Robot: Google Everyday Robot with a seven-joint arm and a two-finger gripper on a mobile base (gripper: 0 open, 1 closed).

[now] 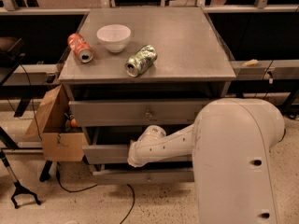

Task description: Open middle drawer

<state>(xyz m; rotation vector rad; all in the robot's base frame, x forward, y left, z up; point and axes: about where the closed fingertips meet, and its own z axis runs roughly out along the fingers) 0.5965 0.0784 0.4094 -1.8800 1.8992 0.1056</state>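
Note:
The grey cabinet (219, 73) has three drawers stacked in its front. The middle drawer (105, 153) shows as a plain grey front below the taller top drawer (117, 112), which has a small round knob (148, 113). My white arm (168, 143) reaches in from the right across the middle drawer's front and hides its centre and knob. My gripper (134, 161) is at the arm's left end, right against the lower edge of that front. The slim bottom drawer (154, 176) lies just beneath it.
On the cabinet top lie a red can (80, 47), a white bowl (113, 36) and a green can (141, 60). An open cardboard box (56, 127) stands at the cabinet's left. A black stand foot (21, 192) and a cable (70, 188) are on the floor.

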